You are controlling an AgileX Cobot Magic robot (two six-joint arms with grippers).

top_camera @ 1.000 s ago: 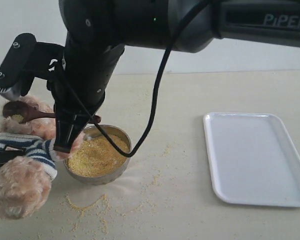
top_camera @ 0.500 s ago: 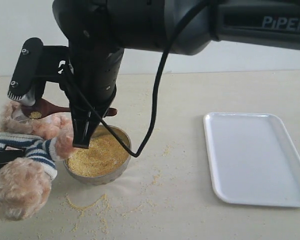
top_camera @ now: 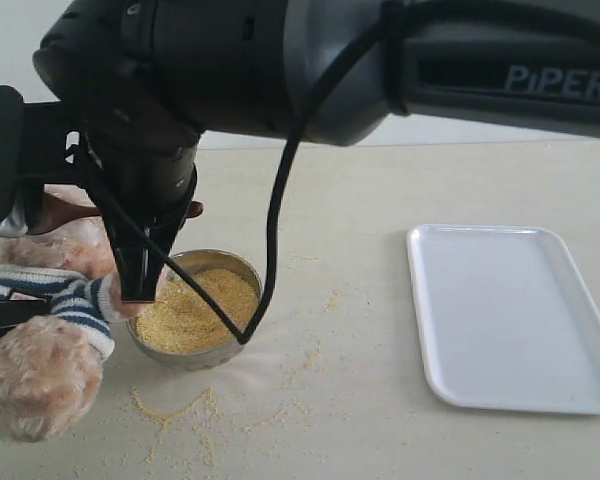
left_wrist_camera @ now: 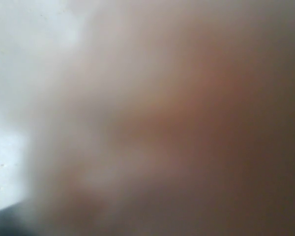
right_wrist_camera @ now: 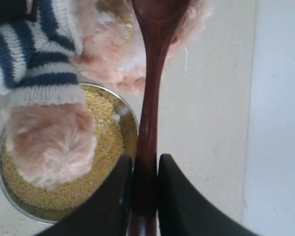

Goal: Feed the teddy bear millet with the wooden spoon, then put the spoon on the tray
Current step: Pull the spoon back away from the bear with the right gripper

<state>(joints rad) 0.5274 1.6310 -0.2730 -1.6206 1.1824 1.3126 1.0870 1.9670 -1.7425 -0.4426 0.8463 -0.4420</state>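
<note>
The teddy bear (top_camera: 68,296) sits at the left, its striped sleeve and a paw (right_wrist_camera: 51,142) reaching over the steel bowl of millet (top_camera: 192,308). My right gripper (right_wrist_camera: 145,164) reaches across to the left and is shut on the handle of the wooden spoon (right_wrist_camera: 150,98). The spoon's bowl end lies against the bear's fur by its face; in the exterior view only the handle end (top_camera: 188,210) shows clearly. The white tray (top_camera: 510,315) lies at the right. The left wrist view is a close brown blur. A dark bar (top_camera: 2,314) shows under the bear's sleeve.
Stray millet (top_camera: 175,408) is scattered on the table in front of the steel bowl (top_camera: 242,330) and to its right. The big black arm (top_camera: 280,60) fills the upper part of the exterior view. A pale wall runs behind the table.
The right wrist has turned, with the spoon held nearly in place by the bear's face. The spoon's bowl with millet, visible before, is now hidden behind the wrist.
</note>
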